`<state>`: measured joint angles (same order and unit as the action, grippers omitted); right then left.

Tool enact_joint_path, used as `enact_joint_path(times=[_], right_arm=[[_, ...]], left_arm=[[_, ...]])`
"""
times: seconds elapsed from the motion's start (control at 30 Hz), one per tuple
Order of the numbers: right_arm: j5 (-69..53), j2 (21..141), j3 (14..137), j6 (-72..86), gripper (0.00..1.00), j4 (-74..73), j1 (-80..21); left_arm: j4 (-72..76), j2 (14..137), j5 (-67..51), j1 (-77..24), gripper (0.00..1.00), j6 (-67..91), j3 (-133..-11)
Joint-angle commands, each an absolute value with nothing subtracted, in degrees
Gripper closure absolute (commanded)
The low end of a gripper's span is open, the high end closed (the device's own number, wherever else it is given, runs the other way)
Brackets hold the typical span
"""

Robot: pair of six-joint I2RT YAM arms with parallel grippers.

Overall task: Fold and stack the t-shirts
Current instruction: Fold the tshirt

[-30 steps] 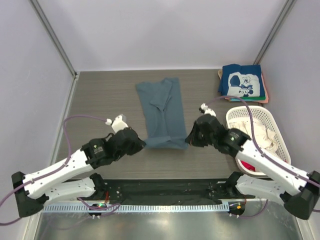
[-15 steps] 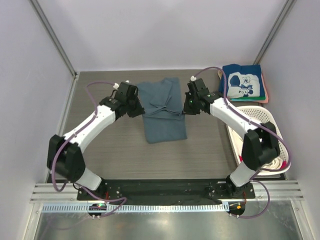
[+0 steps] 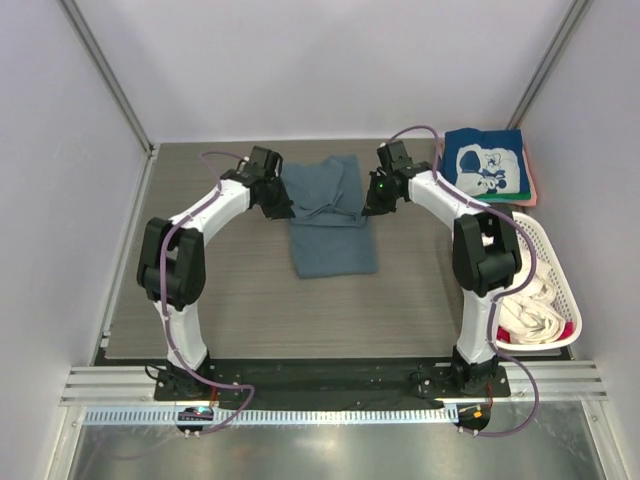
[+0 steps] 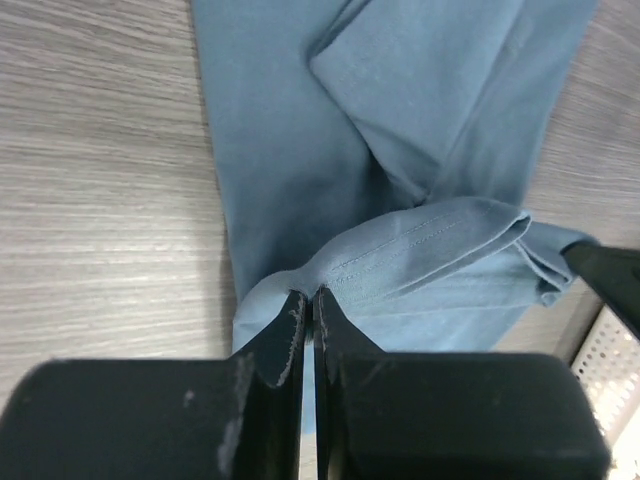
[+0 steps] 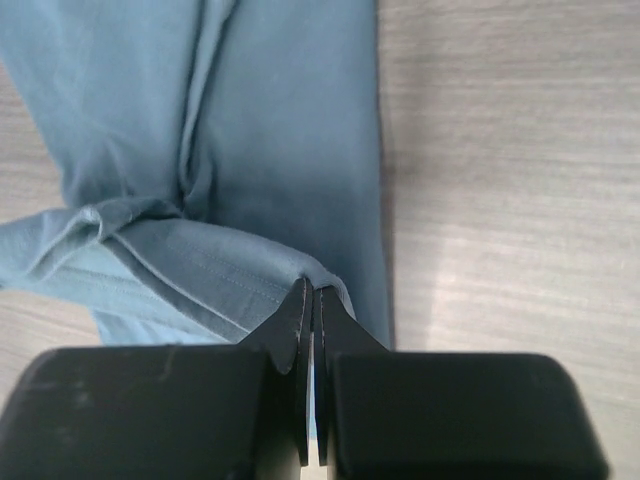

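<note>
A slate-blue t-shirt (image 3: 330, 235) lies lengthwise in the middle of the table, its near hem folded up over its middle. My left gripper (image 3: 285, 213) is shut on the hem's left corner (image 4: 300, 290). My right gripper (image 3: 364, 213) is shut on the hem's right corner (image 5: 312, 280). Both hold the hem over the shirt's middle, low above the cloth. A navy t-shirt with white cartoon print (image 3: 484, 164) tops a folded stack at the back right, with pink and green edges showing under it.
A white lattice basket (image 3: 540, 290) with cream and red cloth stands at the right edge, just right of my right arm (image 3: 470, 235). Grey walls close in on the left, back and right.
Both grippers have carried the shirt's near hem from the table's front towards the back, doubling the shirt over. Both arms are now stretched far out.
</note>
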<state>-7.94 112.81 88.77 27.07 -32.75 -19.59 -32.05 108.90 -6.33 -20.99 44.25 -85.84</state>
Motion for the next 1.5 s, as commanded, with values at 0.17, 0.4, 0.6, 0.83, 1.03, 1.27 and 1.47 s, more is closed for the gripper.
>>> enact_joint_path(times=[0.17, 0.4, 0.6, 0.83, 1.03, 1.27, 1.47], right_arm=[[-16.78, 122.85, 102.35, 25.93, 0.61, -31.90, -16.09], [-15.57, 120.71, 113.13, 27.07, 0.38, -38.50, -10.99], [-18.44, 104.43, 86.96, 27.42, 0.43, -28.58, -13.00], [-18.81, 102.21, 76.99, 27.16, 0.44, -25.84, -23.37], [-17.58, 109.85, 81.46, 27.69, 0.46, -25.14, -27.16], [-14.51, 121.45, 95.70, 24.44, 0.47, -29.17, -27.07], [-10.39, 131.55, 117.03, 24.26, 0.47, -35.58, -24.70]], left_arm=[[-37.61, 115.74, -7.03, -16.54, 0.69, 42.19, -95.78], [-56.58, 126.39, -9.22, -12.48, 0.34, 37.63, -130.24], [-42.40, 109.65, -10.98, -15.73, 0.35, 38.49, -102.44], [-33.49, 95.81, -8.88, -23.28, 0.37, 41.75, -78.94], [-34.01, 86.85, -8.44, -24.52, 0.38, 41.75, -70.49], [-38.84, 79.37, -5.89, -24.43, 0.37, 38.50, -69.96], [-38.50, 78.40, -6.68, -24.52, 0.37, 39.02, -68.38]])
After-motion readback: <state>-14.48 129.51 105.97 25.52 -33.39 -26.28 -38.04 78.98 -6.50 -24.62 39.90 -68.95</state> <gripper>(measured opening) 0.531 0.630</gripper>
